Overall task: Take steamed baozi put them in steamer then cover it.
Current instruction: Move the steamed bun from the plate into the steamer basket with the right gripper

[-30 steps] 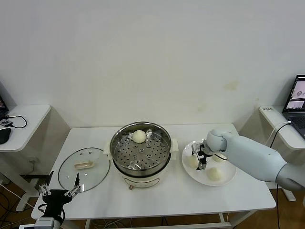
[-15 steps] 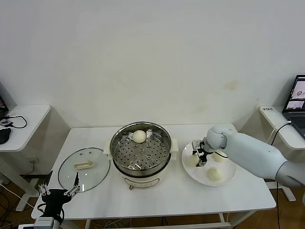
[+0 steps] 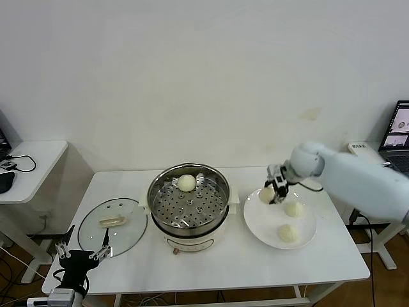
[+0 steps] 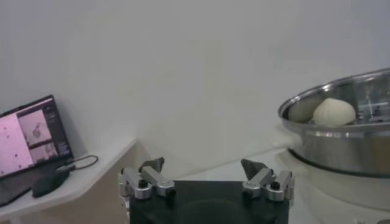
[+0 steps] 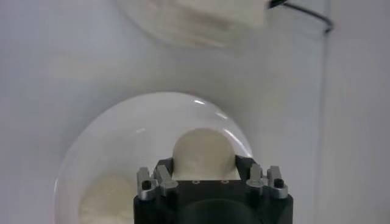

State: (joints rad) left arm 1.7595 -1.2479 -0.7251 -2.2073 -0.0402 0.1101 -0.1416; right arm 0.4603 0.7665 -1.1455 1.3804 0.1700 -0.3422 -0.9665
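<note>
My right gripper [image 3: 271, 192] is shut on a cream-white baozi [image 3: 267, 195] and holds it above the left part of the white plate [image 3: 307, 240]; the wrist view shows the bun [image 5: 203, 153] between the jaws. Two more baozi [image 3: 294, 209] [image 3: 287, 233] lie on the plate. One baozi [image 3: 186, 183] sits at the back of the steel steamer [image 3: 188, 200] on its perforated tray; it also shows in the left wrist view [image 4: 334, 112]. The glass cover [image 3: 113, 226] lies flat on the table left of the steamer. My left gripper [image 3: 82, 258] is open, held raised at the front left.
A side table [image 3: 29, 166] with cables stands at the far left. A laptop [image 3: 399, 137] sits on a table at the far right. The steamer's white side handle [image 3: 234, 194] lies between pot and plate.
My right gripper closed on a baozi from the plate's left side and lifted it up and slightly back. The left arm has not moved.
</note>
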